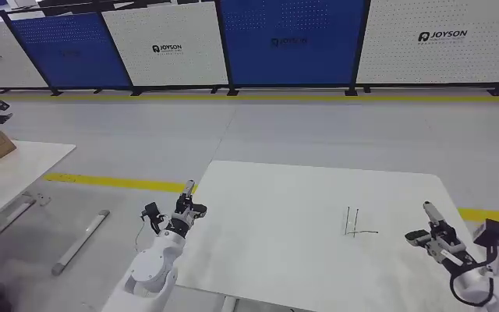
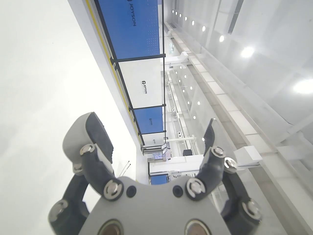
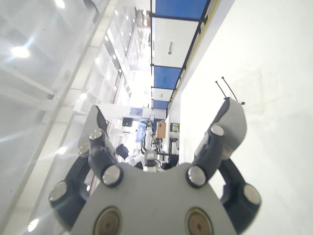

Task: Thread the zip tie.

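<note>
White table [image 1: 312, 257] from above: thin black zip ties [image 1: 352, 221] lie loose right of centre. The left gripper [image 1: 187, 195] sits at the table's left edge and the right gripper [image 1: 431, 212] at its right edge, both apart from the ties. Left wrist view: jaws spread wide, holding nothing. Right wrist view: jaws equally wide and empty, with the ties just beyond one fingertip.

Logo print, dark, on the white panel [image 1: 442, 47]; the same mark, fainter, on the blue panel [image 1: 288, 54].
</note>
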`<action>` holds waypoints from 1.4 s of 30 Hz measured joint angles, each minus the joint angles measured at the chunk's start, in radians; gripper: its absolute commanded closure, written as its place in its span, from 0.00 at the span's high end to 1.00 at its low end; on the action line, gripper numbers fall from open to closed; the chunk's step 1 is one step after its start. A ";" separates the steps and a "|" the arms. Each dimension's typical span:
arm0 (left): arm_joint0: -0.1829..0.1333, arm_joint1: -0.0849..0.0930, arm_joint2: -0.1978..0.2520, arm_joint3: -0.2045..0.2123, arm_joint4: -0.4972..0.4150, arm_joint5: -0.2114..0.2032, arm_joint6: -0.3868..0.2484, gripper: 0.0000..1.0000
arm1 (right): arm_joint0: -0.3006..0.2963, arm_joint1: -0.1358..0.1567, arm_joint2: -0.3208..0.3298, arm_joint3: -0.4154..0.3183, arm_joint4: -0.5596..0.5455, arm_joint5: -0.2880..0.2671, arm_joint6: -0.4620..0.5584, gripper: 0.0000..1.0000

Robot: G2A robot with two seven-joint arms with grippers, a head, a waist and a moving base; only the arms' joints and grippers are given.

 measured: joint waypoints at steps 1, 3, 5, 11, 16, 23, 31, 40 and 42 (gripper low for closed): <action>0.000 0.000 0.000 0.000 0.000 0.000 0.000 1.00 | 0.002 0.000 0.000 0.002 -0.001 0.002 0.004 1.00; 0.000 0.000 0.000 0.000 0.000 0.000 0.000 1.00 | -0.002 0.000 0.000 0.000 -0.001 0.001 0.000 1.00; 0.000 0.000 0.000 0.000 0.000 0.000 0.000 1.00 | -0.003 0.000 -0.001 0.000 0.000 0.000 -0.002 1.00; 0.000 0.000 0.000 0.000 0.000 0.000 0.000 1.00 | -0.003 0.000 -0.001 0.000 0.000 0.000 -0.002 1.00; 0.000 0.000 0.000 0.000 0.000 0.000 0.000 1.00 | 0.100 0.014 -0.008 0.058 0.006 0.055 0.129 1.00; 0.000 0.000 0.000 0.000 0.000 0.000 0.000 1.00 | 0.287 0.033 -0.075 0.222 -0.148 0.115 0.321 1.00; 0.000 0.000 0.000 0.000 0.000 0.000 0.000 1.00 | 0.488 0.023 -0.257 0.518 -0.275 0.082 0.381 1.00; 0.000 0.000 0.000 0.000 0.000 0.000 0.000 1.00 | 0.502 0.022 -0.266 0.546 -0.269 0.062 0.383 1.00; 0.000 0.000 0.000 0.000 0.000 0.000 0.000 1.00 | 0.502 0.022 -0.266 0.546 -0.269 0.062 0.383 1.00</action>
